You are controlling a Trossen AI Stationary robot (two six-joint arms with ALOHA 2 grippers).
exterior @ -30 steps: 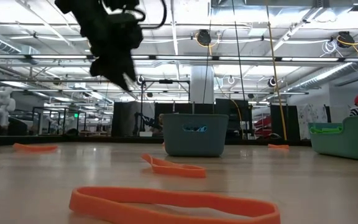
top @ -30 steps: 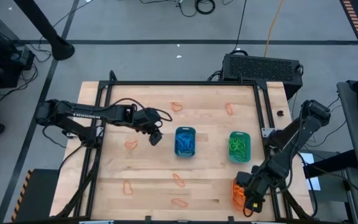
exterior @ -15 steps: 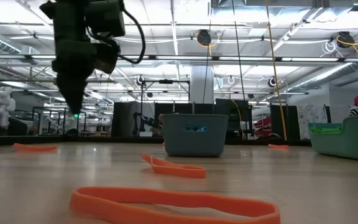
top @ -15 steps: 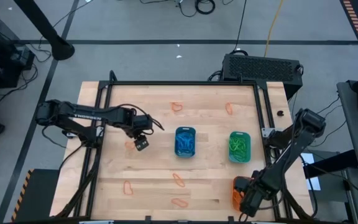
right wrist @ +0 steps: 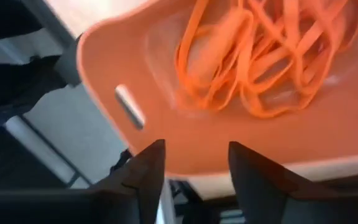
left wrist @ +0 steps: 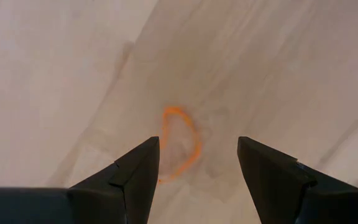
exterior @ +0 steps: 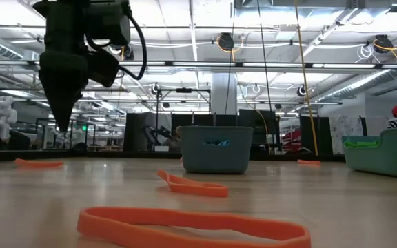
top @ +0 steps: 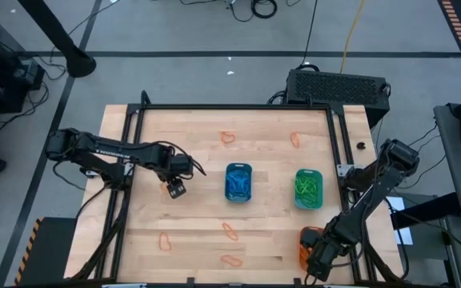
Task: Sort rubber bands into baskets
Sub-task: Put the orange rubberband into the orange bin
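My left gripper (top: 176, 189) hangs open, pointing straight down, over an orange rubber band (left wrist: 179, 143) that lies flat on the wooden table at centre left. The band shows between the two fingertips (left wrist: 197, 158) and below them, untouched. In the low view this gripper (exterior: 63, 118) is clear of the table. My right gripper (right wrist: 196, 165) is open at the near right corner, just above the orange basket (right wrist: 166, 93), which holds several orange rubber bands (right wrist: 260, 56). The blue basket (top: 238, 182) and the teal-green basket (top: 309, 188) stand mid-table with bands of their own colour inside.
More orange bands lie loose on the table: two at the far side (top: 228, 137) (top: 295, 140) and three near the front edge (top: 164, 240) (top: 230, 232) (top: 231, 260). A black metal frame (top: 238, 107) borders the table. The wood between the baskets and the left gripper is bare.
My left gripper has gone toward the table's left edge and down, tipping from a slant to point straight down over the orange band. My right gripper has sunk a little toward the near edge over the orange basket.
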